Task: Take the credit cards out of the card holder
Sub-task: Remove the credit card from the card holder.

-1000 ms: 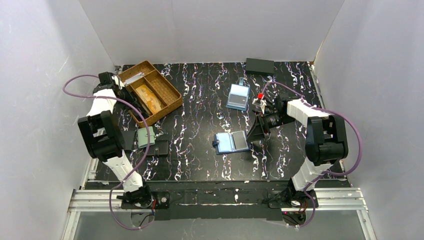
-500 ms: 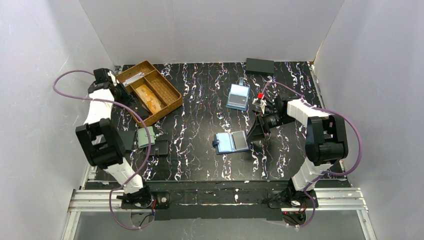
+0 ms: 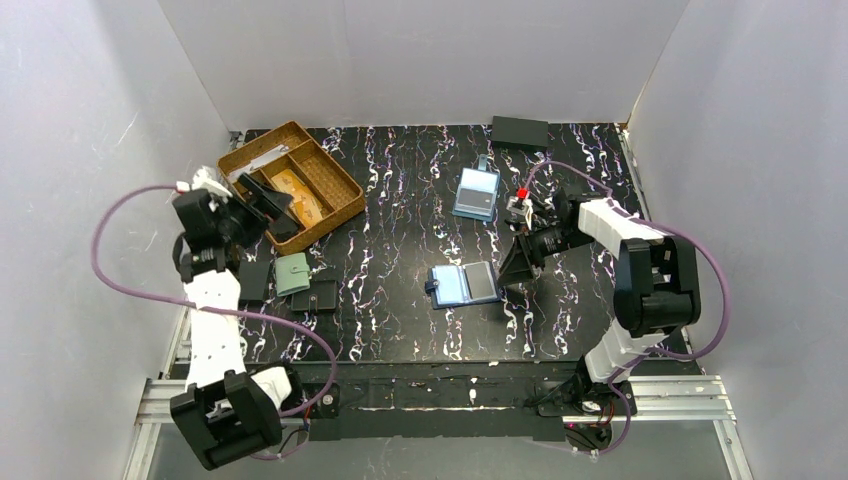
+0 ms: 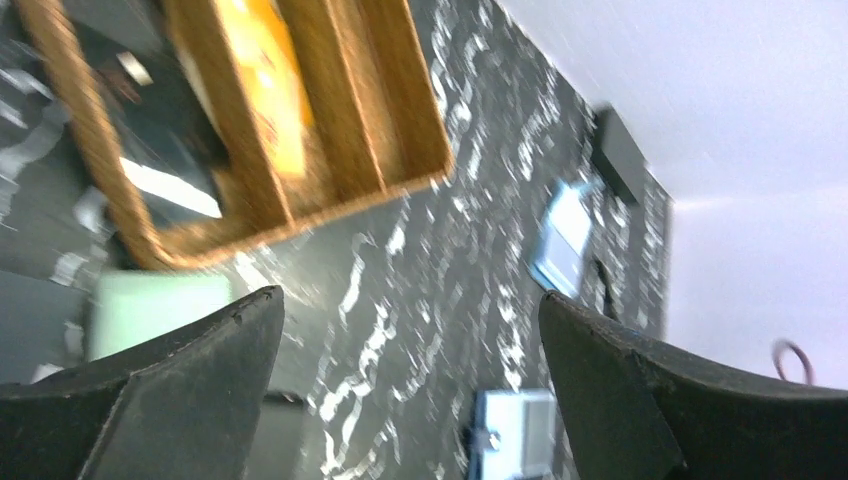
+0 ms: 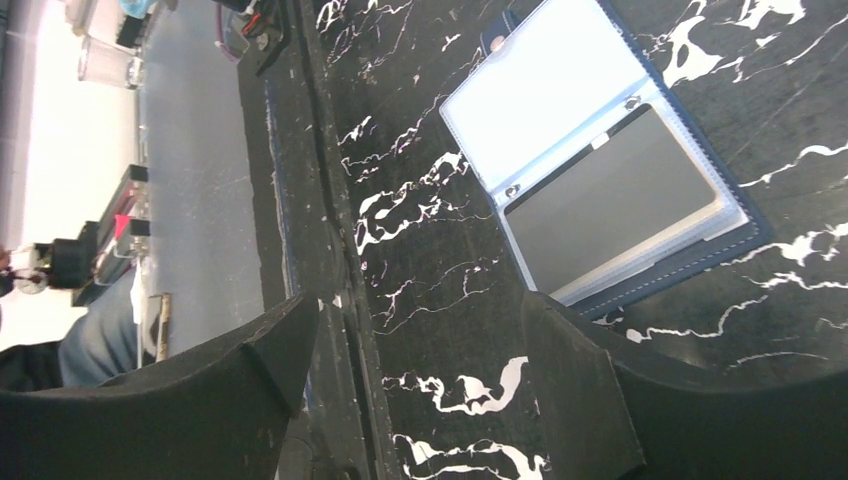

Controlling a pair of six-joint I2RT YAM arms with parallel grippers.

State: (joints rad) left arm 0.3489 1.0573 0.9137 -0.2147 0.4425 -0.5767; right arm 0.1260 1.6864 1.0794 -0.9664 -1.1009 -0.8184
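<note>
Alignment matters: right tool (image 5: 412,325), spread and empty, should pinch the card holder's (image 5: 560,110) sleeved grey card (image 5: 610,215) edge-on.

i see open tabletop (image 3: 395,250) between the wicker tray (image 3: 335,215) and the card holder (image 3: 462,285); my right gripper (image 3: 510,272) crowds its right edge

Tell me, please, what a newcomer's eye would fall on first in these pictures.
The open card holder at the table's middle, pale blue inside, with the right gripper open just beside it. Then the wicker tray at the far left, an orange card in it, the left gripper open at its near side.
</note>
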